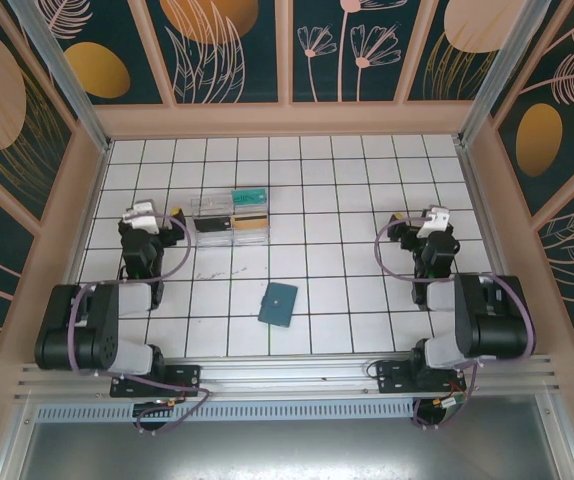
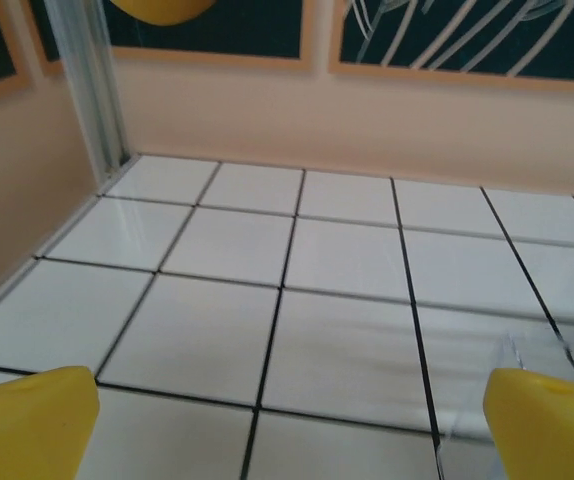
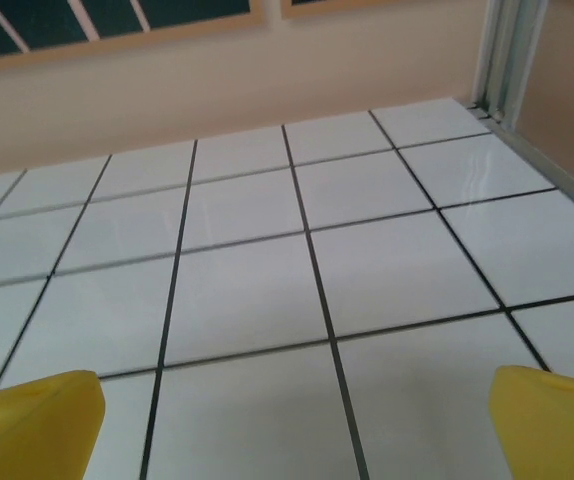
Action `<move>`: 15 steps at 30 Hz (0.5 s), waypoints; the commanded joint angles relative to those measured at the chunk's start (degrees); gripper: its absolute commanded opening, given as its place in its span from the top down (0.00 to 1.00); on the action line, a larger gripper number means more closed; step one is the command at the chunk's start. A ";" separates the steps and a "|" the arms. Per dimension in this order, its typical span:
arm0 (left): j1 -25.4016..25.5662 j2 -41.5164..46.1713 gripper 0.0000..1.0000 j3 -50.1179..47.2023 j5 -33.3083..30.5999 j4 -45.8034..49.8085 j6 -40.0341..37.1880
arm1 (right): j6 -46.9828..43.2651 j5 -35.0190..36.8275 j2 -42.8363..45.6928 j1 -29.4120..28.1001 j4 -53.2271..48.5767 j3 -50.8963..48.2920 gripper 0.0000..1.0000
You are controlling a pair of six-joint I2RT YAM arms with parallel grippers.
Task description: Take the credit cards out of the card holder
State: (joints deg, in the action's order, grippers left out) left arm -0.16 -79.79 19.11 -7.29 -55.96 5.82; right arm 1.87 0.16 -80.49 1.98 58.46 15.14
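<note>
L jaws spread wide, nothing btwn them; R jaws same. Card holder [image 1: 278, 303] lies folded on table [image 1: 367, 180], btwn the two jaws but nearer arm bases, well apart from both. Clear box [image 1: 212, 218] near L jaws; teal card [image 1: 250, 193] & tan card [image 1: 250, 220] in it, on side away from L jaws.

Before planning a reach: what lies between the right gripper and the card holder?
In the top view, bare tiles and the arm's purple cable separate right gripper and card holder.
</note>
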 commanded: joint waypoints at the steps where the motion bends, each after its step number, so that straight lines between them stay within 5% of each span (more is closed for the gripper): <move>1: -0.10 6.36 0.01 8.79 -9.12 20.43 7.52 | 4.41 1.79 8.77 -0.31 -9.51 4.00 0.01; 7: -0.10 8.15 0.01 28.82 -12.99 56.71 27.68 | 17.22 -2.51 17.06 -0.33 -19.39 7.69 0.01; 12: -0.10 13.81 0.01 24.95 -0.31 54.68 29.65 | 36.43 0.43 19.67 -0.07 -39.49 15.40 0.01; 15: 0.00 18.12 0.01 21.58 6.01 53.57 30.62 | 37.83 -5.96 20.49 -0.09 -40.15 15.62 0.01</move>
State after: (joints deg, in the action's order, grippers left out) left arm -0.16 -64.69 43.00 -8.99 -6.48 32.64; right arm 30.98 -1.74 -61.43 1.85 26.70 29.39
